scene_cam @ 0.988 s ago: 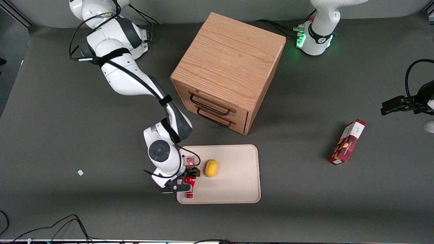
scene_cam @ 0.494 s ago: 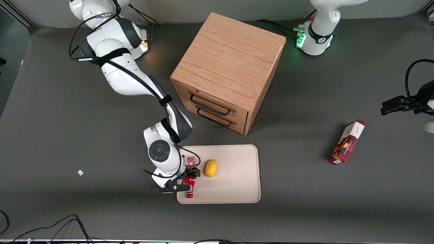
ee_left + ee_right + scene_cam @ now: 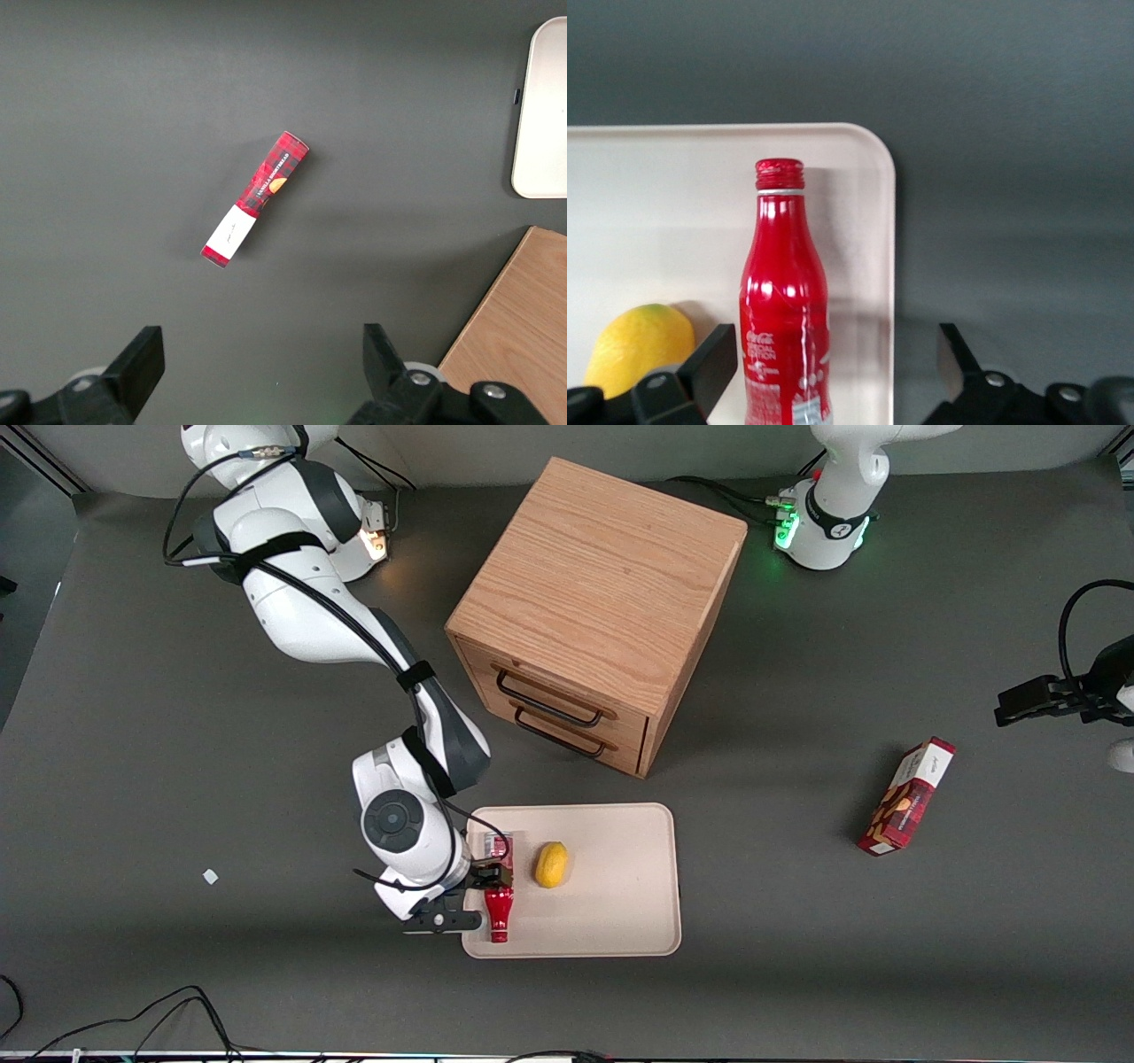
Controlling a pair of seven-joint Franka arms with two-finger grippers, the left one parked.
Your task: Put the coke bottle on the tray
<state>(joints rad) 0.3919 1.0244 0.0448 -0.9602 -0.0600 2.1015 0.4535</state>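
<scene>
The red coke bottle (image 3: pixel 499 911) lies flat on the beige tray (image 3: pixel 611 903), along the tray's edge toward the working arm's end, with its red cap pointing at the front camera. My right gripper (image 3: pixel 467 899) hangs open just above it, one finger over the tray and the other over the table. In the right wrist view the coke bottle (image 3: pixel 784 301) rests on the tray (image 3: pixel 656 221) between the open gripper (image 3: pixel 833 363) fingers, touching neither. Its middle is partly hidden under the gripper.
A yellow lemon (image 3: pixel 551 864) sits on the tray beside the bottle. The wooden drawer cabinet (image 3: pixel 594 602) stands farther from the front camera than the tray. A red snack box (image 3: pixel 906 795) lies toward the parked arm's end.
The right arm and gripper have risen a little. The bottle stays lying on the tray, and more of it shows now.
</scene>
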